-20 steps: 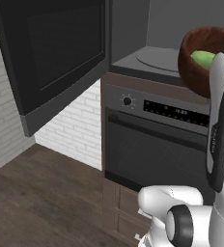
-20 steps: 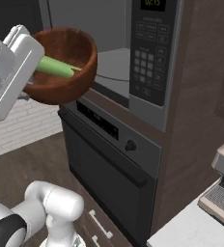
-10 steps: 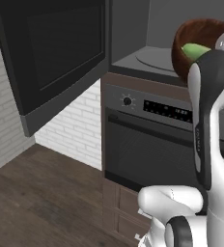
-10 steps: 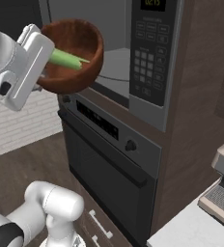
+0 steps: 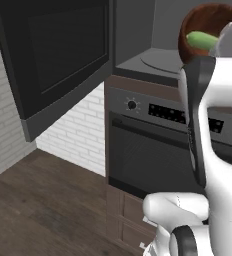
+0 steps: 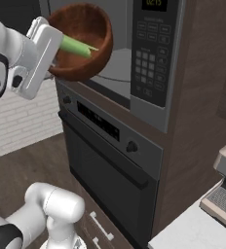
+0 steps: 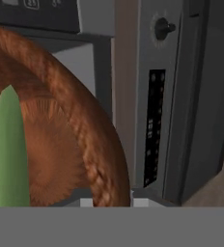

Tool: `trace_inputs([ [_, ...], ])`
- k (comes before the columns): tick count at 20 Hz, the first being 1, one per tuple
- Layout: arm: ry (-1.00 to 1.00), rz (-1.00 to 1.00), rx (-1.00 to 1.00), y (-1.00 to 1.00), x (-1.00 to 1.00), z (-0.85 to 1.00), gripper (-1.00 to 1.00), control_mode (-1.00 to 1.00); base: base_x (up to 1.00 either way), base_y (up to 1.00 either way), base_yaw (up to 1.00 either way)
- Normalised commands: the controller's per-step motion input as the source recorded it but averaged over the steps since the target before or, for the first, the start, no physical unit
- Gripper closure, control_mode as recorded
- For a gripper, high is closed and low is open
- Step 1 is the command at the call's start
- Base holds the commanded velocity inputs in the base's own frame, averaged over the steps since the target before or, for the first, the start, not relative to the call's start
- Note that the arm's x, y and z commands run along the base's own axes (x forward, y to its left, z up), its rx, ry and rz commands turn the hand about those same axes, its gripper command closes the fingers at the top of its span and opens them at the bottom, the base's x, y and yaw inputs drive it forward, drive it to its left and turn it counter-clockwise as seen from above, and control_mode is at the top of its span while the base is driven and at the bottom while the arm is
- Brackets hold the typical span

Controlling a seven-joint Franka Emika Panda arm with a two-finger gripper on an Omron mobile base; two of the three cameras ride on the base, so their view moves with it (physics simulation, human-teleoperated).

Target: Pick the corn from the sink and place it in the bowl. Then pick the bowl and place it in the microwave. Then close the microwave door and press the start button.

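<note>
My gripper (image 6: 55, 54) is shut on the rim of the reddish-brown bowl (image 6: 83, 39), held high and tipped on its side in front of the microwave (image 6: 116, 68). The corn (image 6: 77, 46) lies inside the bowl as a green husk, also visible from the left as corn (image 5: 201, 40) in the bowl (image 5: 208, 22). The microwave door (image 5: 58, 60) hangs wide open to the left, and the grey turntable (image 5: 160, 59) shows behind the bowl. In the hand view, the bowl (image 7: 70, 125) and the corn (image 7: 5, 154) sit close up. The sink is out of view.
The microwave's keypad (image 6: 149, 58) is right of the opening. Below is the oven (image 6: 110, 155) with its knob (image 6: 131, 146) and display strip; its front oven (image 5: 153, 145) also shows from the left. A white brick wall (image 5: 73, 135) and wooden floor (image 5: 33, 210) lie left.
The arm has lifted the bowl with the corn and carried it closer to the microwave opening, tipping it further onto its side. The door has not moved.
</note>
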Motion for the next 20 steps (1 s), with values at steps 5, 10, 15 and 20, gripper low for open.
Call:
trace_inputs([
  [5, 0.05, -0.04, 0.0, -0.17, 0.5, 0.04, 1.0, -1.0, 0.0, 0.0, 0.0],
  [10, 0.02, 0.0, 0.0, -0.37, 0.47, 0.0, 1.0, -1.0, 0.0, 0.0, 0.0],
  [15, 0.0, 0.0, 0.0, -0.28, 0.41, 0.0, 1.0, -1.0, 0.0, 0.0, 0.0],
  [20, 0.02, 0.0, 0.0, -0.05, 0.45, -0.09, 1.0, -1.0, 0.0, 0.0, 0.0],
])
